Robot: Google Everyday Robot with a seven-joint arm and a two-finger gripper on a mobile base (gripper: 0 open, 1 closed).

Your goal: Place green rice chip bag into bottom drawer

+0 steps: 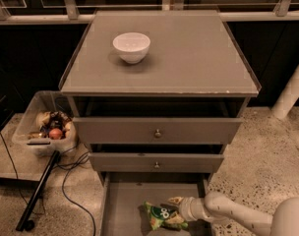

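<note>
The green rice chip bag (158,216) lies crumpled on the floor of the bottom drawer (125,200), which is pulled out below the two upper drawers. My gripper (177,212) reaches in from the lower right at the bag's right end, low over the drawer floor. Its fingers are spread. The upper fingertip (174,199) stands clear of the bag, and the bag's right edge lies by the lower one.
A white bowl (132,46) stands on the cabinet top (189,58). The two upper drawers (158,130) with round knobs are slightly open. A clear bin of items (44,128), cables and a black pole (39,191) are on the floor at left.
</note>
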